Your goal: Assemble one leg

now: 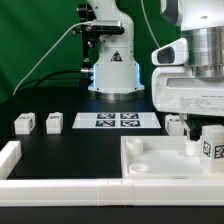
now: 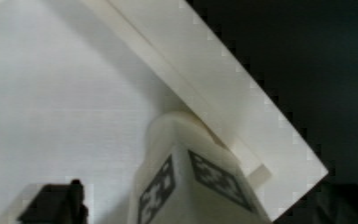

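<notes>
Leg (image 1: pixel 210 143) stands upright in tabletop (image 1: pixel 150 160) corner.

Arm lowered, fingers (image 1: pixel 207 128) spread wide.

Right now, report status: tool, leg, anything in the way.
Tool open, directly above leg. Leg upright on the tabletop piece, not gripped. Two more legs sit apart, exterior view's left. Nothing blocking.
</notes>
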### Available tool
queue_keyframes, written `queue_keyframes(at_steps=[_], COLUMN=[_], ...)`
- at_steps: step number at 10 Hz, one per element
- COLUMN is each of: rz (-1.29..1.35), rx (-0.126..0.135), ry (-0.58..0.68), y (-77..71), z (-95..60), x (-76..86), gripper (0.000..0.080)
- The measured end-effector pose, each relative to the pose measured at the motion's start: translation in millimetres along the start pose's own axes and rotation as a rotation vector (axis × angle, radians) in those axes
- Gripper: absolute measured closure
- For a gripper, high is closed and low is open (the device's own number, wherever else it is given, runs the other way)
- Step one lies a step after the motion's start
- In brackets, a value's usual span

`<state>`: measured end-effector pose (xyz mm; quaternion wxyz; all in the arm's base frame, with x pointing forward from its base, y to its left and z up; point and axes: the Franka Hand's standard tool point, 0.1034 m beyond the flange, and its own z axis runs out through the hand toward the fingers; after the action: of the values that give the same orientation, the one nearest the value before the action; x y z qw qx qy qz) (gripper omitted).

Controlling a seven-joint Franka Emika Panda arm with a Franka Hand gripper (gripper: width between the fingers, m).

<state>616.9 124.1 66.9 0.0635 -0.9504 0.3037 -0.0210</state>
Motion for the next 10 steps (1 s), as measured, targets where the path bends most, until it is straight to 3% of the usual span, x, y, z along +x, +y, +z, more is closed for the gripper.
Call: queue_keyframes(at_steps=[7,10], rz=[-0.809,-0.817], rx=[-0.03,-0.029], ry=[0.02,0.019], y=[3.3,3.2], z=[1.2,1.2], x=[2.2,2.2], gripper=[0.015,0.0176])
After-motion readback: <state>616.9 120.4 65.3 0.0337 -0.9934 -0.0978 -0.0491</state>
